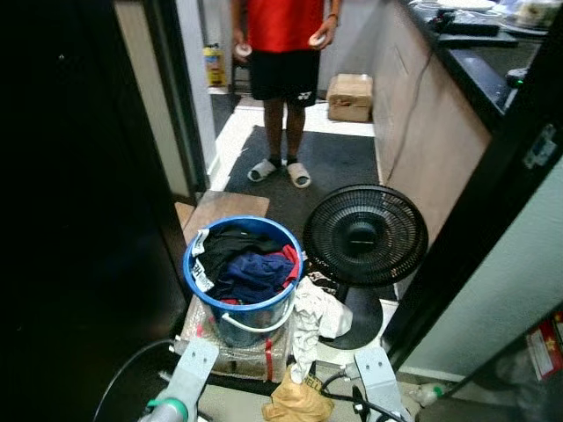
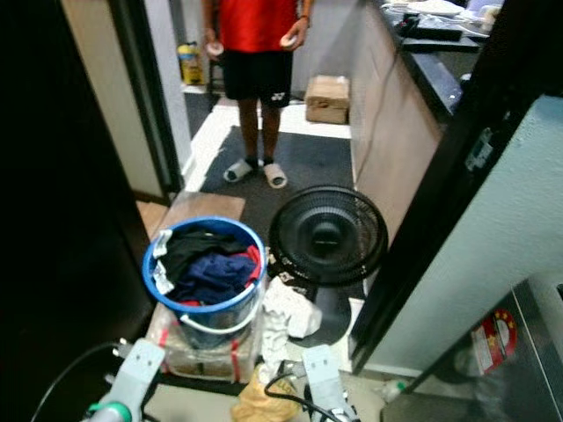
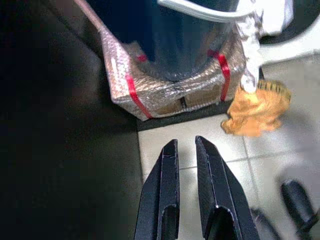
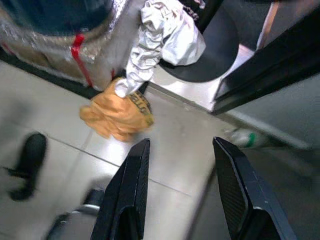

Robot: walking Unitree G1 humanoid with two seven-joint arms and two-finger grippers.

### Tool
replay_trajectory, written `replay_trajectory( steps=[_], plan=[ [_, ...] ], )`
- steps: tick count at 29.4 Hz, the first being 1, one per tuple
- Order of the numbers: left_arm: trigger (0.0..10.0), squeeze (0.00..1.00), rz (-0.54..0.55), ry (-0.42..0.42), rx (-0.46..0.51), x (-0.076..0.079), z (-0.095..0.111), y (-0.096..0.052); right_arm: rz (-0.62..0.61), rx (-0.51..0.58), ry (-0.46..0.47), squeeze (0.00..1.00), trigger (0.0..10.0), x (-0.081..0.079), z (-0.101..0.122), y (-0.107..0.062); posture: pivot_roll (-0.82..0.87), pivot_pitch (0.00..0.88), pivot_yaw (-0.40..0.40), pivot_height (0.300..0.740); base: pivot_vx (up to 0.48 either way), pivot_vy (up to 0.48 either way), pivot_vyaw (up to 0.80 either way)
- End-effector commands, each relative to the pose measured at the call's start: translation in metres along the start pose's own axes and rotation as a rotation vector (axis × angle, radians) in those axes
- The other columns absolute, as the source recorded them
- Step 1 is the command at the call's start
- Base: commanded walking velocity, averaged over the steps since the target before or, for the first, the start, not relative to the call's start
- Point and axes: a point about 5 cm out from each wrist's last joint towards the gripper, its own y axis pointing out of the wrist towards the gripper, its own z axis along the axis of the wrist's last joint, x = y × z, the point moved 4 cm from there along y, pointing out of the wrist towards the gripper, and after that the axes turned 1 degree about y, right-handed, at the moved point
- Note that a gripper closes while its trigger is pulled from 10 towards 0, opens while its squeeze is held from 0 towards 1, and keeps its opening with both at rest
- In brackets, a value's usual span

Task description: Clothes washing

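Black fingers, left pincer (image 3: 186,150): nearly closed, a thin gap between the tips, gripping nothing, above the tiled floor (image 3: 200,150).
Right pincer (image 4: 182,155): fingers spread wide, empty, over the same floor.
Orange cloth (image 4: 117,112): crumpled on the tiles just ahead of both pincers.
White garment (image 4: 160,40): hanging down onto the orange cloth.
Blue bucket (image 1: 242,303): ahead of the left pincer, full of dark, navy and red clothes (image 1: 251,264), standing on a foil-wrapped box (image 3: 165,85) bound with red tape.
Black fan (image 1: 365,233): beyond the right pincer, beside the bucket.
Person (image 1: 283,53): well beyond, standing in red shirt and sandals.
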Motion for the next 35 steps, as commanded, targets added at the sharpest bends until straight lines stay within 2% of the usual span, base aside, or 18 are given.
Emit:
replay_trajectory(
  steps=[1,11,17,24,35],
  plan=[
    [10.0,0.00,-0.004,0.005,-0.029,0.000,-0.009,-0.003,0.008,0.000,0.001,0.00,10.0,-0.003,0.001,0.000,0.08,0.000,0.002,0.740,0.000,0.000,0.80],
    [10.0,0.00,-0.001,0.000,-0.027,-0.001,-0.008,-0.002,0.008,0.018,0.006,0.00,10.0,-0.003,0.005,0.001,0.08,0.000,0.002,0.740,0.000,0.000,0.74],
    [10.0,0.00,0.019,-0.015,0.004,-0.005,0.002,0.001,-0.010,0.055,0.062,0.00,10.0,0.000,0.014,0.003,0.07,0.000,0.005,0.740,0.000,0.000,0.00],
    [10.0,0.00,0.029,-0.024,0.044,-0.008,0.015,0.005,-0.009,0.074,0.079,0.00,10.0,0.000,0.020,0.004,0.07,0.000,0.007,0.740,0.415,0.241,0.00],
    [10.0,0.00,0.020,-0.022,0.046,-0.005,0.015,0.005,0.001,0.059,0.074,0.00,10.0,-0.004,0.013,0.002,0.07,0.000,0.007,0.740,0.414,0.222,0.00]
  ],
)
